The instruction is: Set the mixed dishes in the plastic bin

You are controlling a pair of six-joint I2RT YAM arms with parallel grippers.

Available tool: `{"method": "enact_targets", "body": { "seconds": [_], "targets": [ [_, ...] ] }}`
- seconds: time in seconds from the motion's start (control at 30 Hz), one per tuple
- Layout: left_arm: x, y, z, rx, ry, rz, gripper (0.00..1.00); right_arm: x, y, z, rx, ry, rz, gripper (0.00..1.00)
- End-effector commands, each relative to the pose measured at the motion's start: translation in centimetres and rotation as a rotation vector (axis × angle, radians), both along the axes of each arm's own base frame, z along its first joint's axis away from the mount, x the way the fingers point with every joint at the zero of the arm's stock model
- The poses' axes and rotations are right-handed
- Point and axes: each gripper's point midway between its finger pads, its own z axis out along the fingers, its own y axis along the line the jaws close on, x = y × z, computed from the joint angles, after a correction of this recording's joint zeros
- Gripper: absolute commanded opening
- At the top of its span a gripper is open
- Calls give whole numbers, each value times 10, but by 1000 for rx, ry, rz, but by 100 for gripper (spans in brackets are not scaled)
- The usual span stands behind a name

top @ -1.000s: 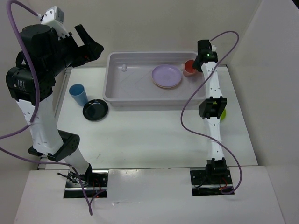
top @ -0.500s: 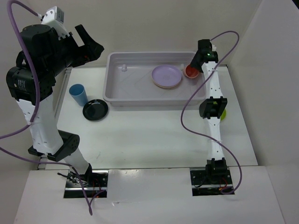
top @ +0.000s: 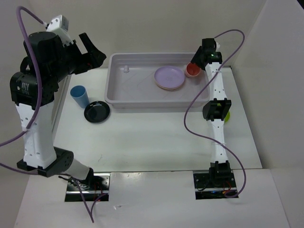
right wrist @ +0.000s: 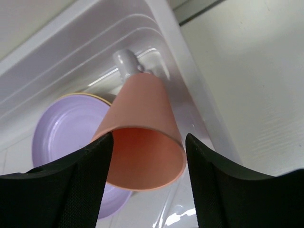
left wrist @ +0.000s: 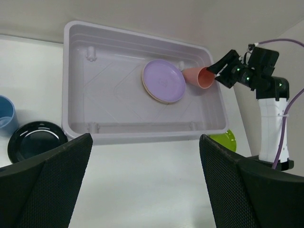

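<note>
Step in hand: putting the salmon-pink cup [right wrist: 140, 114] into the plastic bin [top: 156, 101]. My right jaws are opening and have let go of the cup near its mouth. It lies tilted in the bin's far right corner, just beside the lilac plate [top: 169, 76] lying inside. Next, I judge, they need only draw away. My left jaws hover high, spread wide, holding nothing. The blue cup [top: 79, 96], black plate [top: 97, 112] and lime green plate [top: 226, 115] wait on the counter [top: 152, 137].

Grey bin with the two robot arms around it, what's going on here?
The right gripper has released a pink cup in the bin's right end, beside a lilac plate already in there. The left gripper hangs open and empty above the table. A blue cup and black plate sit left of the bin; a green plate lies to its right.
</note>
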Motion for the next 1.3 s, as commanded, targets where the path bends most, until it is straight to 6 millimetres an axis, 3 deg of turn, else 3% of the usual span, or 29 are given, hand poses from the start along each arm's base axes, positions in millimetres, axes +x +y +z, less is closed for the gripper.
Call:
{"method": "enact_targets", "body": {
  "seconds": [0.0, 0.07, 0.17, 0.37, 0.53, 0.67, 0.7, 0.73, 0.77, 0.83, 0.87, 0.9, 0.97, 1.0, 1.07, 1.1, 1.23, 1.27],
  "targets": [
    [-8, 7, 33, -16, -177, 16, 99, 11, 10, 89, 36, -232, 21, 69],
    [-21, 10, 40, -40, -224, 19, 99, 16, 13, 76, 46, -217, 35, 70],
    [-20, 15, 38, -40, -235, 40, 99, 21, 16, 68, 59, -221, 38, 72],
    [-16, 16, 28, -8, -187, 45, 99, 34, 25, 61, 94, -250, 72, 77],
    [-23, 22, 33, 0, -207, 65, 99, 35, 26, 63, 100, -261, 80, 79],
    [-14, 33, 20, 46, -177, 126, 99, 21, 25, 102, 76, -299, 98, 80],
    [-12, 38, 13, 67, -157, 151, 99, 11, 24, 129, 60, -328, 109, 80],
    [-1, 40, -8, 90, -103, 174, 99, 3, 23, 146, 60, -348, 110, 80],
    [6, 42, -24, 106, -67, 190, 99, -14, 24, 189, 50, -409, 127, 81],
    [23, 53, -53, 119, -5, 218, 99, -41, 25, 231, 41, -456, 150, 81],
    [29, 54, -84, 118, 67, 207, 99, -55, 28, 253, 42, -488, 176, 81],
    [19, 52, -83, 93, 50, 170, 99, -84, 28, 298, 34, -562, 189, 81],
    [6, 77, -75, 83, -17, 251, 99, -115, 22, 326, 9, -592, 202, 82],
    [-20, 98, -71, 108, -59, 350, 99, -141, 23, 353, 11, -638, 214, 82],
    [-46, 119, -67, 134, -86, 452, 99, -162, 19, 360, 1, -626, 217, 82],
    [-49, 123, -72, 144, -63, 468, 99, -177, 22, 371, 0, -642, 242, 83],
    [-23, 116, -135, 171, 114, 426, 99, -207, 56, 374, 43, -621, 350, 85],
    [-15, 121, -163, 186, 185, 437, 99, -214, 61, 373, 40, -609, 368, 85]
  ]
}}
